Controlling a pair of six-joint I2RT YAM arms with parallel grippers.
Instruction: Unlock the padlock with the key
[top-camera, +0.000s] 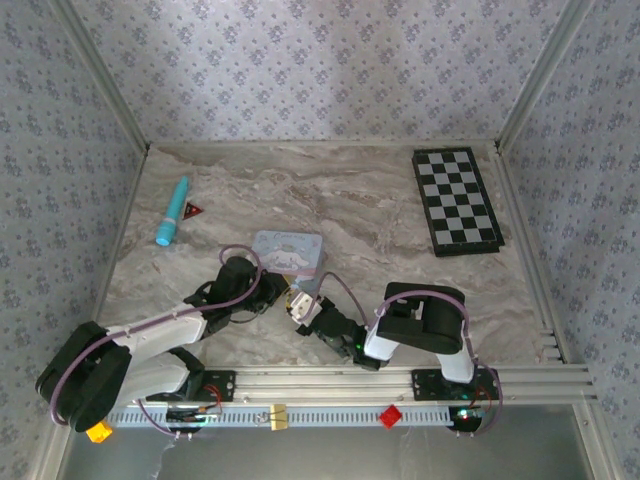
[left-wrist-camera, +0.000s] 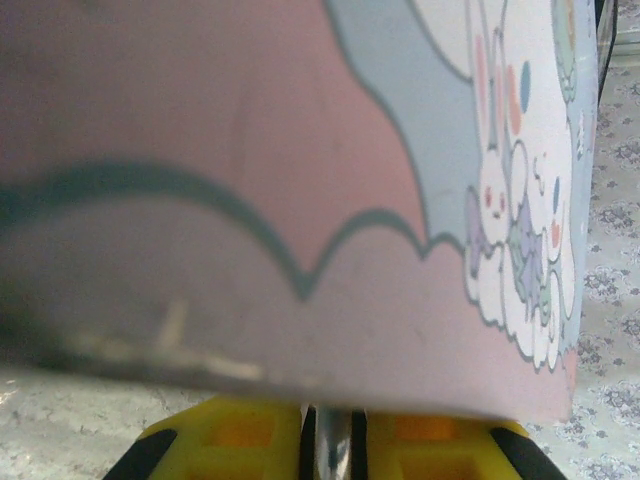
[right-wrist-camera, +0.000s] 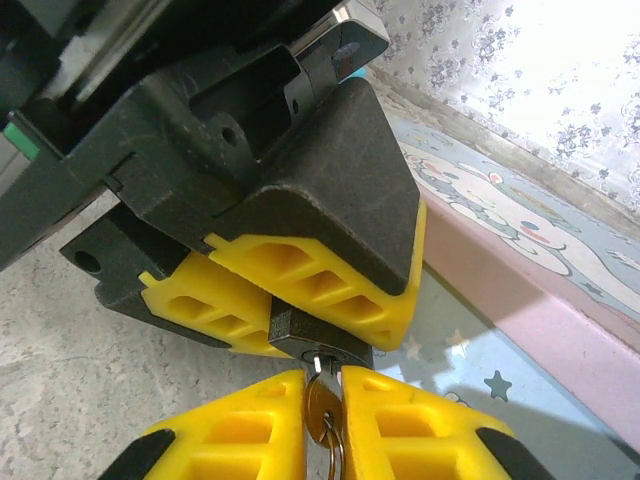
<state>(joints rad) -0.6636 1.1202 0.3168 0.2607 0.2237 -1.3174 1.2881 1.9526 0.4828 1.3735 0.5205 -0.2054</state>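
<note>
The small black padlock (right-wrist-camera: 318, 335) is clamped between the yellow fingers (right-wrist-camera: 330, 275) of my left gripper (top-camera: 278, 297), keyhole end facing the right arm. A brass key (right-wrist-camera: 322, 415) on a ring sits with its blade in that keyhole, and my right gripper (right-wrist-camera: 322, 388) is shut on the key's head. Both grippers meet at the table's near middle, where my right gripper (top-camera: 305, 312) points left. In the left wrist view my left gripper (left-wrist-camera: 330, 440) pinches a silvery metal part, right under the tin.
A pale blue and pink cartoon-printed tin (top-camera: 288, 252) lies just behind the grippers and nearly touches the left fingers (left-wrist-camera: 240, 435). A folded chessboard (top-camera: 457, 200) lies back right. A teal cylinder (top-camera: 172, 211) and a small red triangle (top-camera: 191, 210) lie back left.
</note>
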